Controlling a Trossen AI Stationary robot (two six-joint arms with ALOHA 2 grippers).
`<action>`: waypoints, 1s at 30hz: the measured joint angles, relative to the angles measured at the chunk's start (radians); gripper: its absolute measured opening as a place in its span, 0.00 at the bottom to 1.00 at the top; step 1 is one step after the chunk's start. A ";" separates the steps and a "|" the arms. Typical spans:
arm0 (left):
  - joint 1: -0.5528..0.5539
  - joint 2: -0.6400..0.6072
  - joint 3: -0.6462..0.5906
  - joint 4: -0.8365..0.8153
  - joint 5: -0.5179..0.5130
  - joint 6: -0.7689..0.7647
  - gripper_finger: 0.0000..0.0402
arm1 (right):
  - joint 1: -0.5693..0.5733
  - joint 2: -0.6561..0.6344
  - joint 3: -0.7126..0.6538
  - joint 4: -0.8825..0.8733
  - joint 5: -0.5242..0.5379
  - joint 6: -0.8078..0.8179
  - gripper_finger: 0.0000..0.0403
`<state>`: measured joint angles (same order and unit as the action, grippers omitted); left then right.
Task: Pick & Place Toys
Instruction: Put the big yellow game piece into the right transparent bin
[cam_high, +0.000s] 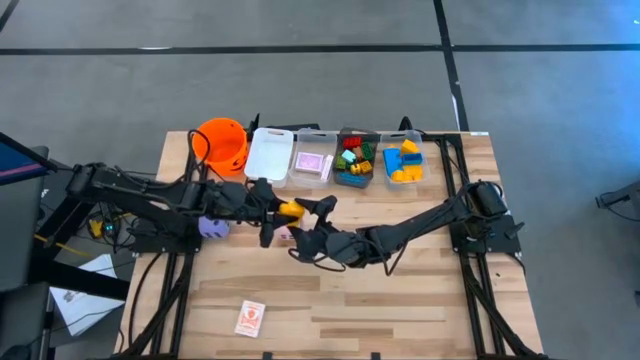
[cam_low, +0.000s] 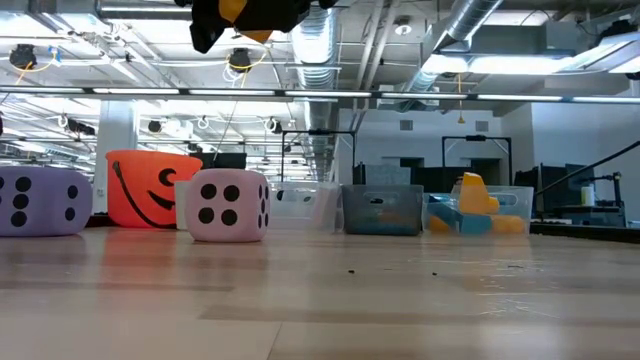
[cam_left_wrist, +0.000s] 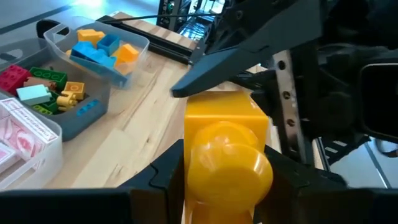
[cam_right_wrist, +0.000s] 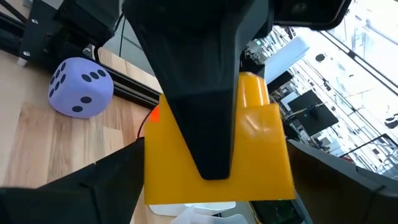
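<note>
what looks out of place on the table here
A red-backed card lies alone near the table's front edge, far from the bins at the back. The yellow brick hangs in mid-air, clamped by the left gripper while the right gripper has its jaws spread around it.

Bright, even overhead light; ceiling lamps (cam_low: 240, 62) glare, and the close yellow brick (cam_left_wrist: 227, 162) is blurred

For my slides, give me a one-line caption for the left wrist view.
Left gripper holds a yellow brick as the open right gripper reaches it, sorting bins behind.
</note>
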<state>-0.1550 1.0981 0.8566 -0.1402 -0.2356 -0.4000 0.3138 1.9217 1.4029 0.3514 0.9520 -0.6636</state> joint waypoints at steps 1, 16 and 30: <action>0.003 0.000 0.000 -0.001 0.000 0.000 0.33 | 0.000 0.000 0.000 0.001 0.000 0.000 0.90; 0.027 0.003 -0.005 -0.032 0.023 0.003 0.33 | 0.007 -0.006 0.005 0.007 0.005 -0.014 0.90; 0.057 0.002 -0.003 0.017 0.075 -0.012 0.33 | 0.034 -0.004 0.004 -0.025 -0.002 -0.105 0.90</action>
<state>-0.0981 1.0996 0.8532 -0.1236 -0.1610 -0.4121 0.3477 1.9175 1.4067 0.3267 0.9497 -0.7683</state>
